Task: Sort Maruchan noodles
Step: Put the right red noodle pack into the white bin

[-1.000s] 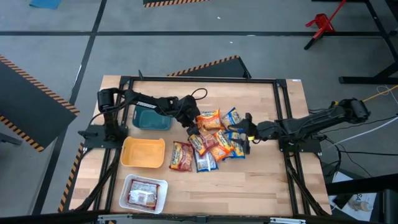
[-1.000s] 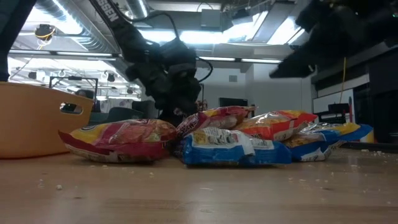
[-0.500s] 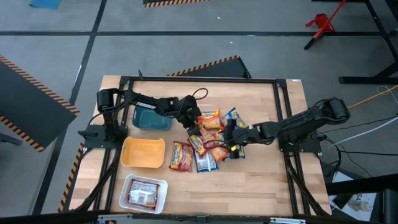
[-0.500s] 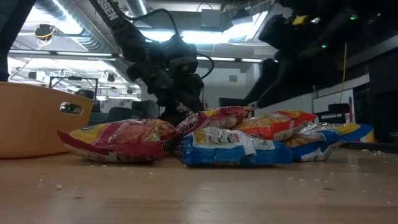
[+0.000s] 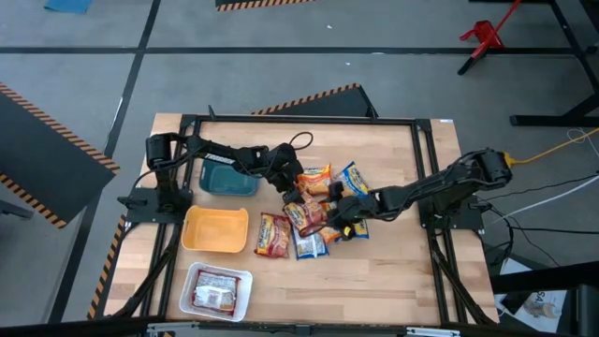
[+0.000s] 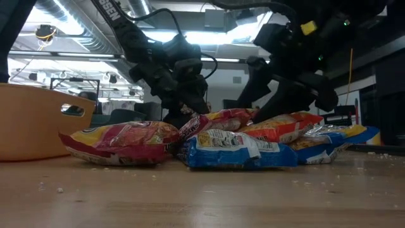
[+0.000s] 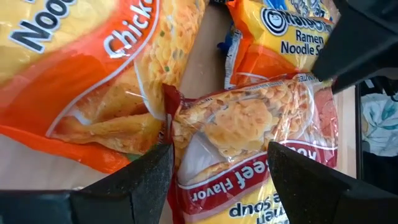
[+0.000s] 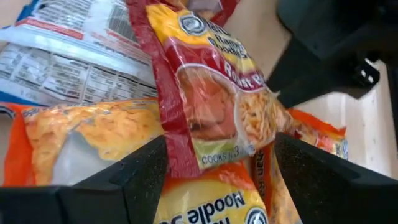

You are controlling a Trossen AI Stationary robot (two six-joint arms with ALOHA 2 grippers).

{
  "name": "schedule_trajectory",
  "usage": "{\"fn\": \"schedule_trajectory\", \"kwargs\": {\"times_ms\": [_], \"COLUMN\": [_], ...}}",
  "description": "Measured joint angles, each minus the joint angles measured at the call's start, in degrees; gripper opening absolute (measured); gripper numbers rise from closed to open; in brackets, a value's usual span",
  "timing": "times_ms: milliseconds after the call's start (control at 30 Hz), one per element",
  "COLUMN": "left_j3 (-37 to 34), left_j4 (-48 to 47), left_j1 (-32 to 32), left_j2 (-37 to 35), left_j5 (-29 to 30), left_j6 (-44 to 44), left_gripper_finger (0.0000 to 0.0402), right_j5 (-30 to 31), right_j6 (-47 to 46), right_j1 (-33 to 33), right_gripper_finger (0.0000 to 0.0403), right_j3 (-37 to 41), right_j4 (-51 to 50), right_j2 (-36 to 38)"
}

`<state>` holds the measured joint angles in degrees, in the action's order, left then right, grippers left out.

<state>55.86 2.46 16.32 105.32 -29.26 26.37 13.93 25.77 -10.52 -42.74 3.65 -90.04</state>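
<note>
- My right gripper has swung in from mid-right to frame centre, fingers spread — astride a red-pink crinkly noodle packet; pick looks next.
- My left gripper also gaping, at the pile's upper-left edge.
- Crinkly orange, red and blue Maruchan packets heaped mid-table — unsorted.

From overhead, the right gripper hides part of the Maruchan noodles pile beneath it.
</note>
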Motion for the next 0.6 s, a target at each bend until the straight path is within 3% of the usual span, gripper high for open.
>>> {"fn": "schedule_trajectory", "kwargs": {"times_ms": [400, 600], "left_j3": [0.0, 0.0], "left_j4": [0.28, 0.68], "left_j1": [0.0, 0.0], "left_j2": [0.0, 0.0], "left_j5": [0.2, 0.23], "left_j6": [0.39, 0.55], "left_gripper_finger": [0.0255, 0.0255], "right_j5": [-3.26, -1.77], "right_j6": [6.32, 11.02], "right_j1": [0.0, -0.01], "right_gripper_finger": [0.0282, 0.0282], "right_j3": [0.0, -0.04], "right_j4": [7.0, 10.16], "right_j2": [-2.9, -6.05]}}
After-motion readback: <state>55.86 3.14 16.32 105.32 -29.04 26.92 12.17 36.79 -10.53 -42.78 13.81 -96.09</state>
